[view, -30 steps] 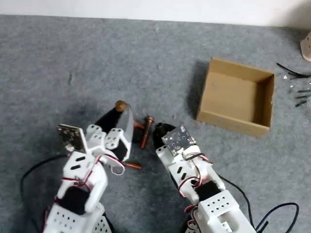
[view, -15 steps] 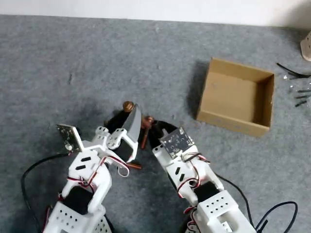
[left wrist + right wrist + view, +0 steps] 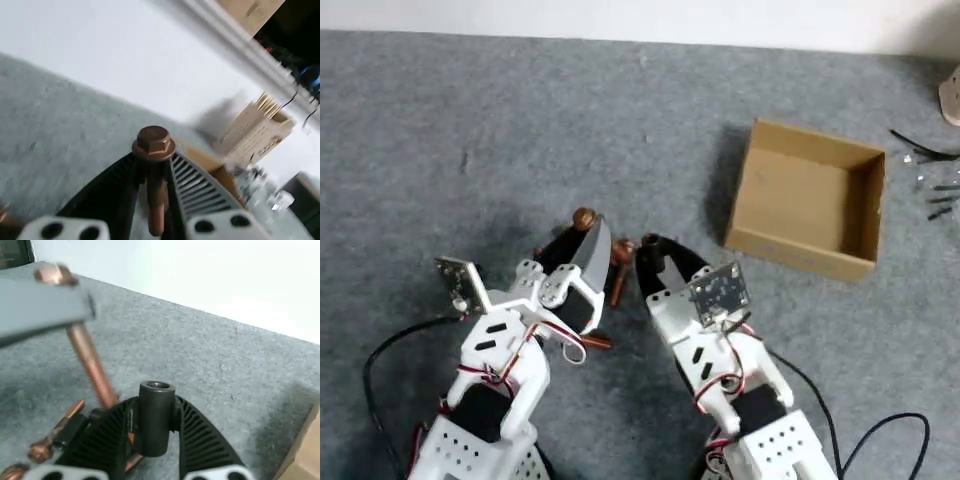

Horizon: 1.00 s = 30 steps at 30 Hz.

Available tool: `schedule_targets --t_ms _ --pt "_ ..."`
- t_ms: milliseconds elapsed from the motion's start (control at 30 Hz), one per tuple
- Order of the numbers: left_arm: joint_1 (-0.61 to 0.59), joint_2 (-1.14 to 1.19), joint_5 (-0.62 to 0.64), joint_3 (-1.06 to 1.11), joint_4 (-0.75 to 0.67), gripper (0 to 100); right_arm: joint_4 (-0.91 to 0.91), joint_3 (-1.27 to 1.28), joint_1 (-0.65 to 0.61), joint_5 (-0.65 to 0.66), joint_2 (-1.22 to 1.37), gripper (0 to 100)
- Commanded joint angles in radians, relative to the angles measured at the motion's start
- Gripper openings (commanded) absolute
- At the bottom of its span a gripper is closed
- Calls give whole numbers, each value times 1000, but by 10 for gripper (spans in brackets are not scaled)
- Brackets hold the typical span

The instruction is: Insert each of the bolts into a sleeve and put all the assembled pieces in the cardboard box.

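Note:
My left gripper (image 3: 582, 238) is shut on a copper bolt (image 3: 584, 217), held head-up above the carpet; in the left wrist view the bolt (image 3: 154, 150) stands between the ribbed fingers (image 3: 192, 187). My right gripper (image 3: 655, 262) is just right of it, shut on a black sleeve (image 3: 156, 416) with its open end up. In the right wrist view the held bolt (image 3: 87, 357) hangs slanted, close beside the sleeve. The open cardboard box (image 3: 810, 200) stands at the right. Three loose bolts lie on the carpet, two (image 3: 619, 272) between the grippers and one (image 3: 592, 342) nearer the arms.
Grey carpet covers the table. Thin black cables and small parts (image 3: 932, 190) lie beyond the box at the right edge. A dark piece (image 3: 75, 429) and loose bolts (image 3: 56, 434) lie on the carpet under the grippers. The far left of the carpet is bare.
My left gripper swung right with the bolt, closer to the right gripper. The right gripper then turned at the wrist and tipped up with the sleeve.

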Motion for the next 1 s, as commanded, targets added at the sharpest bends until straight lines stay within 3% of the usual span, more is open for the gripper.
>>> schedule_targets --t_ms 0,467,633,967 --pt "-1 -10 6 15 -95 57 134 113 -21 -14 -128 5" --pt "50 -10 3 -71 3 59 325 113 -47 -12 -277 5" --pt "50 -10 3 -96 51 59 329 113 -76 126 -277 5" --pt "54 -1 3 -262 144 59 360 111 -76 140 -277 5"
